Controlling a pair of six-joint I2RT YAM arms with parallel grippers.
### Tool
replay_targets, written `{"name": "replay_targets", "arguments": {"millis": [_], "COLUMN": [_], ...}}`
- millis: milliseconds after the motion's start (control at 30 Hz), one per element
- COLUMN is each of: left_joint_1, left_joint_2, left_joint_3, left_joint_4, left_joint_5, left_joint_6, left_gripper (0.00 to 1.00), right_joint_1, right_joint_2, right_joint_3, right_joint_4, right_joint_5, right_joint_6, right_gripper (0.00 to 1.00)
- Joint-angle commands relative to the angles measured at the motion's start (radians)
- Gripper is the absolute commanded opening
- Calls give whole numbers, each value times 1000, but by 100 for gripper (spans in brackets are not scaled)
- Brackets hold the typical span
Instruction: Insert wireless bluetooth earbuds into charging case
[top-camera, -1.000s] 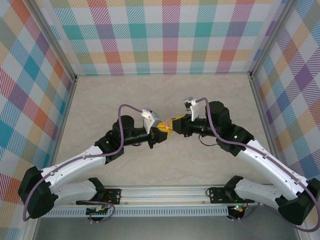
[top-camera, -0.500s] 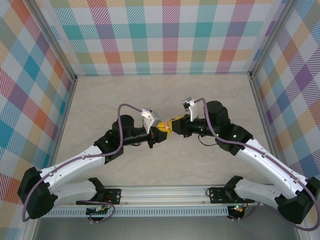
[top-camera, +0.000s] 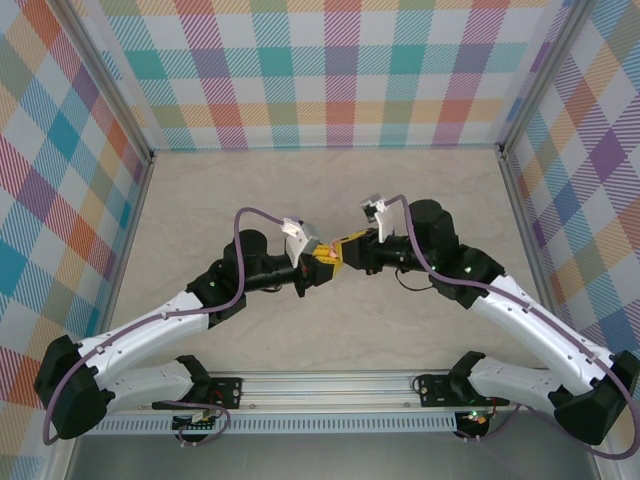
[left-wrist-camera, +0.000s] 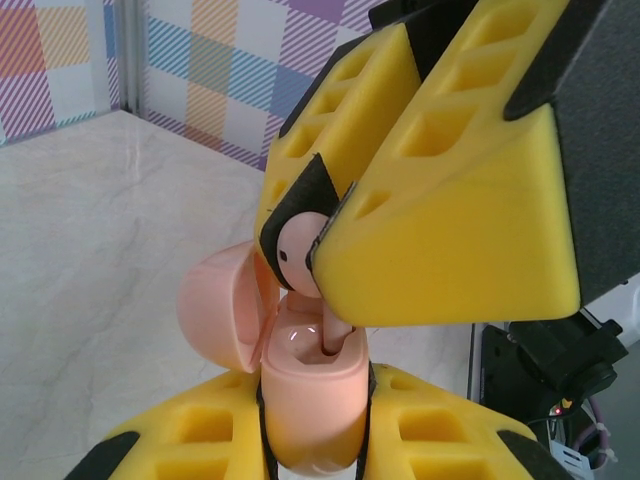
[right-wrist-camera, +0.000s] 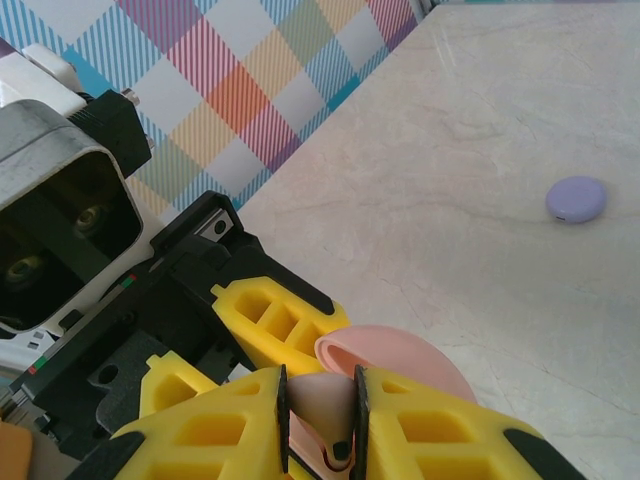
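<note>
Left gripper (left-wrist-camera: 315, 445) is clamped on the pink charging case (left-wrist-camera: 312, 390), holding it upright with its lid (left-wrist-camera: 215, 315) swung aside so the sockets face the other arm. The right gripper (left-wrist-camera: 318, 240) pinches a pale pink earbud (left-wrist-camera: 297, 247) by its head. That leaves the stem free, and its tip dips into a socket. A small purple disc (right-wrist-camera: 576, 199) lies well apart on the worktop (right-wrist-camera: 480, 120).

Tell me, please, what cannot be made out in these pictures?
- Left wrist view: how deep the earbud sits in the pink case; the rim hides its stem tip.
- Right wrist view: purple disc, too small for detail.
- Top view: earbud and case, too small to see.
</note>
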Motion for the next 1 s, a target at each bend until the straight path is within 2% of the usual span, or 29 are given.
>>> {"name": "replay_targets", "arguments": {"millis": [0,600,967], "left_joint_1": [-12,-13,-12], "left_joint_2": [-24,-22,-11], "left_joint_3": [42,36,51], "left_joint_4": [29,26,11], "left_joint_5": [16,-70,-61], "left_joint_6": [-5,-29,-28], "left_gripper": [10,10,11], "right_joint_1": [16,28,29], "right_joint_2": [14,8,-9], "right_joint_3": [38,43,45], "right_joint_4": [-34,-56,-71], "right_joint_5": [-34,-9,61], "right_joint_6": [-28,-34,-38], "right_gripper": [23,22,17]}}
